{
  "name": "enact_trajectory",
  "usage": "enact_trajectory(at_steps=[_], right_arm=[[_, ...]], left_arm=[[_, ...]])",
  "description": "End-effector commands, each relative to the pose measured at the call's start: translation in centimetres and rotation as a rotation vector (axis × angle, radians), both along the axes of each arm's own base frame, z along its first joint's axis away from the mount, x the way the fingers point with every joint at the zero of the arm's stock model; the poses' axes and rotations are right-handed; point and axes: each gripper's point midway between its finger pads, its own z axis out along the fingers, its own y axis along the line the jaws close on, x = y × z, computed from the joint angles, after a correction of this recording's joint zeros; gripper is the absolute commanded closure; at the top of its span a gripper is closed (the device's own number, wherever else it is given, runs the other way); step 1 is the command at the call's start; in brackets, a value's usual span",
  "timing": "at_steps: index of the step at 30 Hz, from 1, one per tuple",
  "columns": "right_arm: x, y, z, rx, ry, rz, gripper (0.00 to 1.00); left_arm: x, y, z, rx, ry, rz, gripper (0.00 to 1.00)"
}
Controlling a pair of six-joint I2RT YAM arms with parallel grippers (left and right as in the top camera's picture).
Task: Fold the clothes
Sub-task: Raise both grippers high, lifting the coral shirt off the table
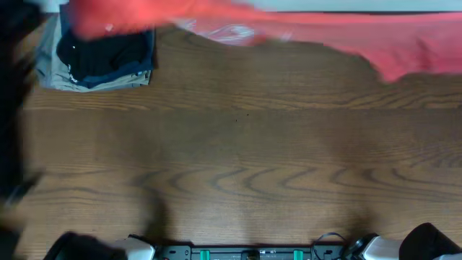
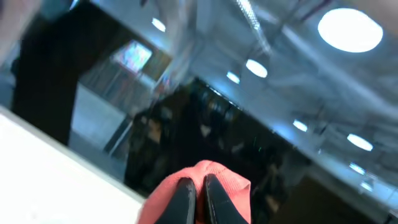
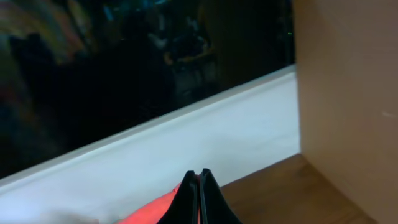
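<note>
Zero folds are made so far, in my judgement. The shirt (image 1: 411, 50) hangs stretched above the far side of the table (image 1: 238, 166), and one end is over the stack (image 1: 101, 61) of folded clothes. My left end effector (image 2: 198, 196) is pressed together on a bunch of red cloth. My right end effector (image 3: 199, 199) is also pressed together, and it seems to pinch the shirt's edge. What is left is to lay the shirt flat and make all the folds.

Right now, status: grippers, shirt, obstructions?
Left gripper and right gripper shut on red T-shirt. Stretched across far edge, blurred. Folded stack far left, partly covered.
</note>
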Motion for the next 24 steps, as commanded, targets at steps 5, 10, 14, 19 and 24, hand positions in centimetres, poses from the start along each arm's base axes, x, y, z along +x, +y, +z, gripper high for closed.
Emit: enact_trajectory(at_steps=[5, 10, 14, 19, 24], right_arm=[[6.4, -1.6, -10.2, 0.167, 0.309, 0.142, 0.99], [9.5, 0.1, -18.3, 0.231, 0.552, 0.279, 0.99], [10.9, 0.6, -23.2, 0.269, 0.675, 0.314, 0.99], [11.1, 0.7, -24.5, 0.306, 0.7, 0.311, 0.99], [9.5, 1.6, -22.8, 0.308, 0.676, 0.295, 0.99]], left_arm=[[14.9, -8.1, -18.4, 0.266, 0.65, -0.132, 0.94], [20.5, -10.4, -35.4, 0.256, 1.148, -0.089, 0.94], [21.2, -10.7, -41.8, 0.297, 1.336, -0.062, 0.94], [20.1, -10.0, -40.1, 0.292, 1.316, -0.06, 0.94], [15.2, -8.7, -33.9, 0.256, 1.213, -0.09, 0.94]])
